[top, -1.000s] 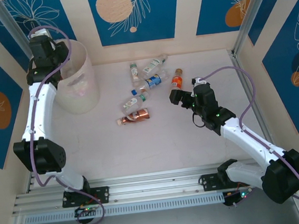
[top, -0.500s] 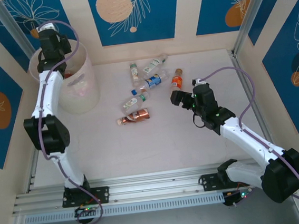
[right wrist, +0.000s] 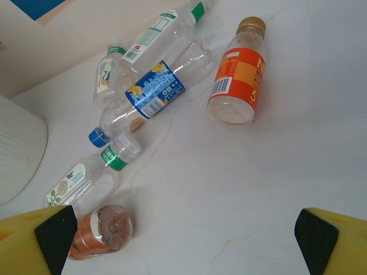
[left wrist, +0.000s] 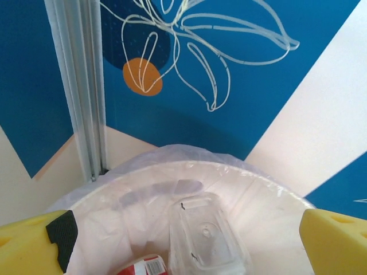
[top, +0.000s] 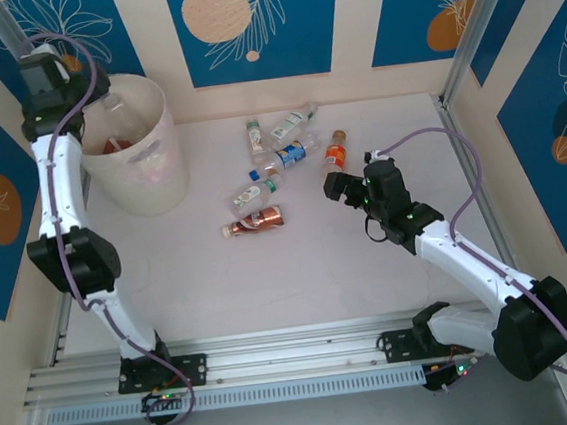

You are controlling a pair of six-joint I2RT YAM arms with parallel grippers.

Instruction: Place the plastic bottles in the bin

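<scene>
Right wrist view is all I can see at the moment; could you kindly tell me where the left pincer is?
Observer: The left pincer is open above the tall translucent whitish plastic bin.
Operator: Thank you; is anything inside it?
Observer: Yes, a clear plastic bottle lies inside, beside a red-labelled object.
Operator: And how does my right pincer sit from above?
Observer: The right pincer is on the near side of the orange-labelled clear plastic bottle.
</scene>
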